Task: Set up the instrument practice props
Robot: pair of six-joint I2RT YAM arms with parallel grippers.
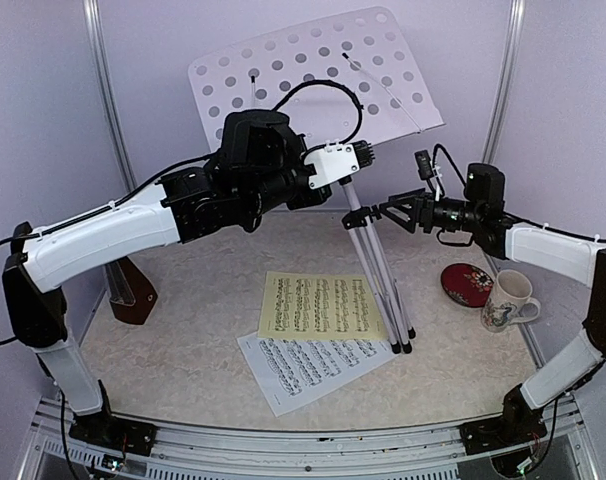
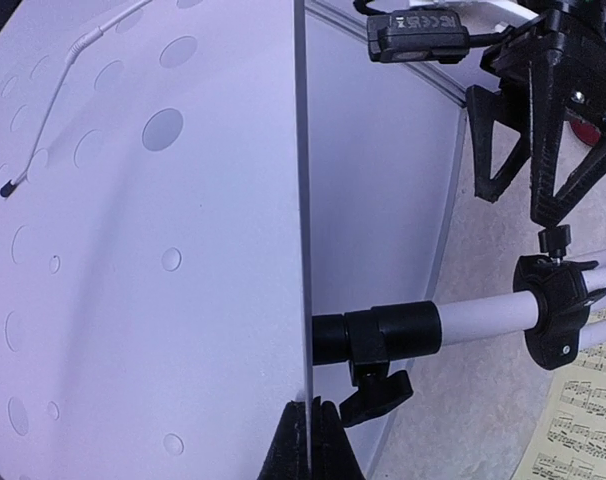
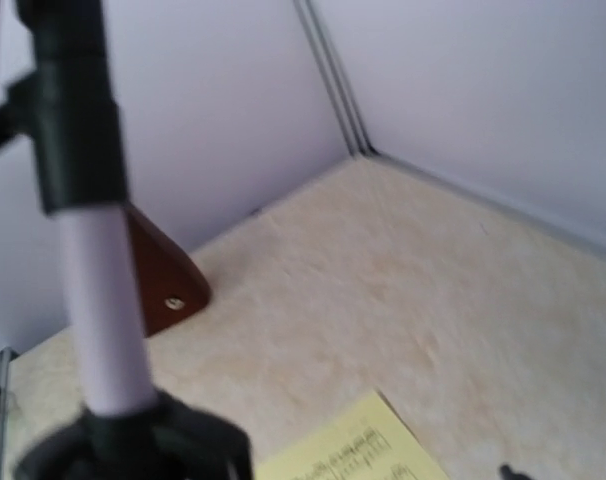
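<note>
Evidently the left gripper (image 2: 305,445) is pinched shut on the bottom edge of the perforated desk (image 2: 183,250), one dark finger on each face of the thin sheet. This looks like a way to steady the top of the music stand (image 1: 375,268) while the other arm works lower down. The right gripper (image 1: 358,216) reaches in from the right, its tips at a small screw knob on the black collar (image 2: 558,300) where the pole joins the legs. Whether it clamps that knob or only touches it I cannot tell. The legs (image 1: 388,305) are bunched together and slanted, not spread, so the stand probably cannot stand by itself, which would explain the two holds. The stand sits at mid-table toward the back, with its feet just beside the right edge of the yellow sheet (image 1: 323,305). It is white throughout, with black joints, and its desk is dotted with round holes and tipped back up high. The yellow sheet lies flat and overlaps the white sheet (image 1: 308,368) nearer the arms, so neither is on the desk yet. The brown metronome (image 1: 133,292) waits by the left wall.
</note>
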